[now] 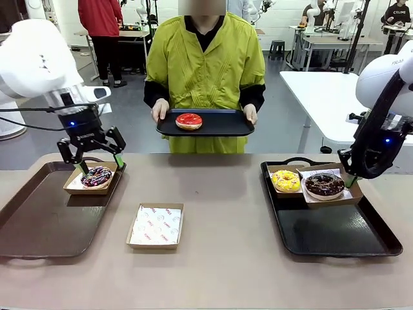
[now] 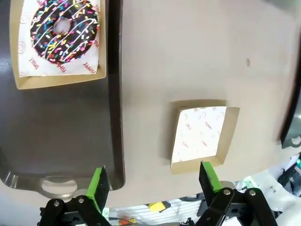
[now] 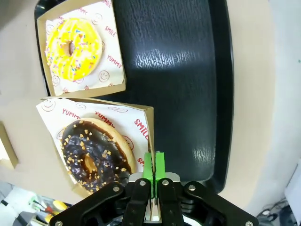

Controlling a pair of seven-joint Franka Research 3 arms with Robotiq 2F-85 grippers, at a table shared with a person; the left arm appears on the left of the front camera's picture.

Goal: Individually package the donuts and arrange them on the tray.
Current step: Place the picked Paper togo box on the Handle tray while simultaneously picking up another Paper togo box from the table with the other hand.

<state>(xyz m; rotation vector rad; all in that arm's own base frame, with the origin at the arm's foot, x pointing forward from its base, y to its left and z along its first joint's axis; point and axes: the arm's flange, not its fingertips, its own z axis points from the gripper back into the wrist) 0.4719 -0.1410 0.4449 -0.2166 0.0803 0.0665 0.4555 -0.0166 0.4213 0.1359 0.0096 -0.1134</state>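
- Chocolate donut: in its box, which sits tilted on the right tray rim. The right gripper is clamped on the box wall.
- Risk: the box tips and the donut slides out.
- Left gripper: spread wide, empty, above the table between the left tray and the empty box.

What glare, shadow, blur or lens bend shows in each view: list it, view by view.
Front view: even overhead light, sharp, soft shadow under the empty box. Left wrist view: wide-angle lens slightly bows the left tray edge; clutter past the table edge is blurred. Right wrist view: white glare patches on the black right tray; the right gripper, pinching the chocolate donut's box, looks sharp.
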